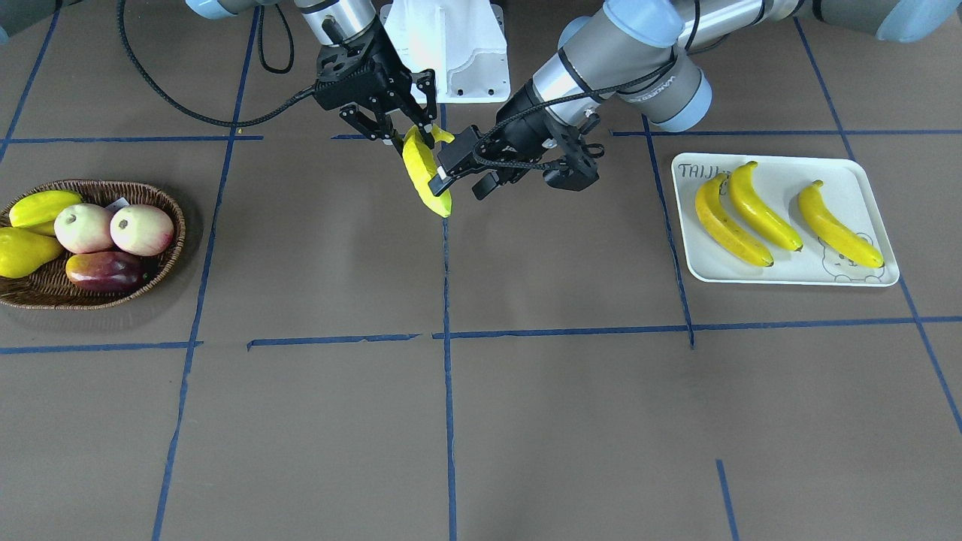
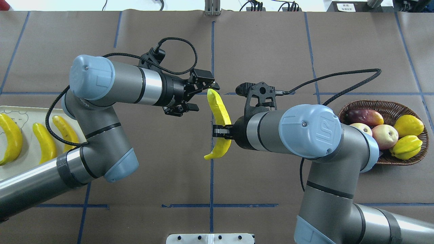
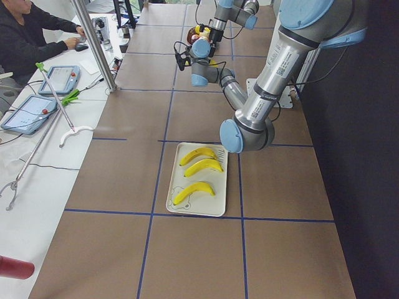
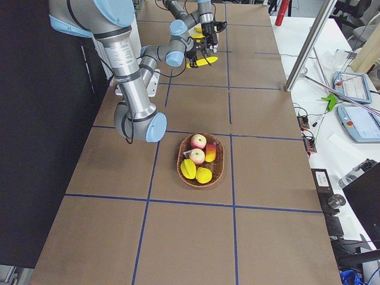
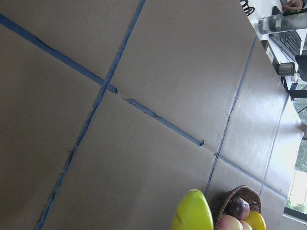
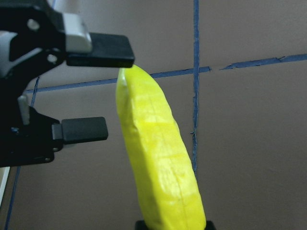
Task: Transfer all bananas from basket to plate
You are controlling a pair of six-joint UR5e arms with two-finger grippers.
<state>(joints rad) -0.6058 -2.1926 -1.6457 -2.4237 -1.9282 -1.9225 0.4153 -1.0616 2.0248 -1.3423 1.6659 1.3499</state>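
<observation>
Right end effector (image 2: 220, 132) clamps the banana (image 2: 218, 108); left end effector (image 2: 202, 95), open at its 12 o'clock tip, may pinch tip only, dropping it onto bench (image 2: 271, 40).

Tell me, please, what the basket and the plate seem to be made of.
The basket looks like matte wicker: woven strands and a braided rim show. The plate looks like smooth white plastic or melamine, with printed lettering; I cannot tell which.

Counter (image 1: 316, 263) lies open between basket (image 1: 45, 294) and plate (image 1: 849, 176). Left gripper (image 2: 202, 97), right gripper (image 2: 220, 130) and airborne banana (image 2: 219, 112) crowd the middle. Two gaps show between the plate's bananas (image 1: 759, 207).
</observation>
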